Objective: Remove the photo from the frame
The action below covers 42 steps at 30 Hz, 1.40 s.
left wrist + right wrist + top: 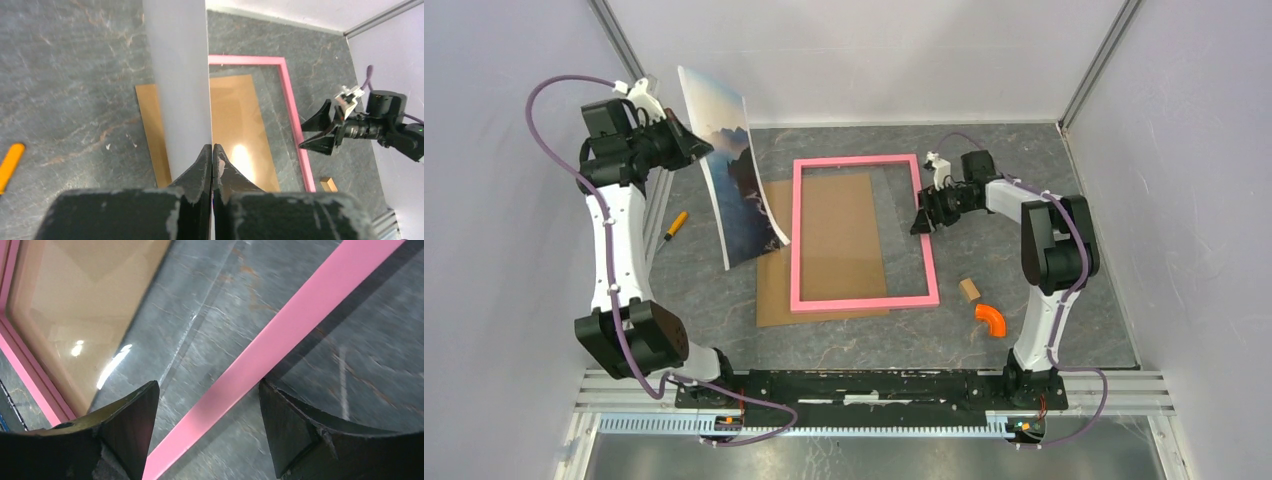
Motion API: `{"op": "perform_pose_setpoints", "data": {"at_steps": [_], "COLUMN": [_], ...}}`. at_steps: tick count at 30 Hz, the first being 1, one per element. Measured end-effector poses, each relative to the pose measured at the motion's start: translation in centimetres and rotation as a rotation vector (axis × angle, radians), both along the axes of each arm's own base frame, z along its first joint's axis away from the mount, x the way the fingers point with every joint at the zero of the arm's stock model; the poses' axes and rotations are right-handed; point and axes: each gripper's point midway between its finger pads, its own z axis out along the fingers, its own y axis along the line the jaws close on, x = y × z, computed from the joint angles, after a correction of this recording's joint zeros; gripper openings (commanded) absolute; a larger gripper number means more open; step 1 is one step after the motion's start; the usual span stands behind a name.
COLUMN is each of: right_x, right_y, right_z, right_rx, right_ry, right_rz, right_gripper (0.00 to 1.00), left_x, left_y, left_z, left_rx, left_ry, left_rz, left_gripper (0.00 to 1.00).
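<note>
My left gripper is shut on the photo, a print of sea, cliffs and sky. It holds the photo upright and lifted at the left of the frame. In the left wrist view my closed fingertips pinch the photo's edge and only its white back shows. The pink frame lies flat on the table with glass in it. Its brown fibreboard back lies under its left part. My right gripper is open, astride the frame's right rail and just above it.
A small wooden block and an orange curved piece lie right of the frame's near corner. An orange-handled screwdriver lies on the table at the left, under the left arm. Walls enclose the table on three sides.
</note>
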Motion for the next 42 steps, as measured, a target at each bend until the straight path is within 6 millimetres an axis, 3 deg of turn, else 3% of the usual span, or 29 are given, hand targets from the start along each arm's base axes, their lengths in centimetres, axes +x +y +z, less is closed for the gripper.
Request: {"op": "perform_pose_setpoints", "data": {"at_steps": [4,10,14,18,23,26,29,32,34,37,42], "right_x": [-0.8,-3.1,-4.6,-5.0,-4.8,-3.9,-2.4,-1.6,-1.7,-2.7,-3.4], "right_y": [2.9,7.4,8.9,9.1,8.5,6.8,3.8,0.9,-0.4,-0.9,-0.5], "right_z": [0.0,0.1,0.3,0.5,0.7,0.8,0.9,0.9,0.9,0.9,0.8], "right_rx": [0.013,0.067,0.126,0.149,0.163,0.171,0.167,0.157,0.148,0.138,0.137], "right_ry": [-0.011,0.016,0.061,0.083,0.101,0.109,0.109,0.106,0.11,0.122,0.13], "right_rz": [0.068,0.166,0.191,0.193,0.173,0.125,0.043,-0.027,-0.058,-0.065,-0.049], "right_gripper": [0.79,0.82,0.85,0.87,0.88,0.89,0.89,0.89,0.89,0.89,0.89], "left_x": [-0.5,-1.1,-1.4,-1.6,-2.3,-3.2,-3.7,-3.1,-2.0,-0.6,0.0], "left_y": [-0.1,-1.0,-2.3,-3.9,-8.1,-11.7,-14.1,-14.3,-14.0,-13.6,-12.8], "left_z": [3.0,4.6,5.9,7.4,9.5,10.1,10.3,8.6,6.3,1.2,-10.3], "left_rx": [0.021,-0.007,-0.066,-0.127,-0.215,-0.264,-0.335,-0.395,-0.425,-0.462,-0.509], "left_ry": [-0.063,-0.084,-0.106,-0.126,-0.152,-0.145,-0.13,-0.074,-0.029,0.085,0.352], "left_rz": [-0.001,-0.042,-0.09,-0.141,-0.259,-0.355,-0.426,-0.429,-0.419,-0.392,-0.307], "left_gripper": [0.02,0.02,0.02,0.02,0.02,0.02,0.02,0.02,0.02,0.02,0.02]}}
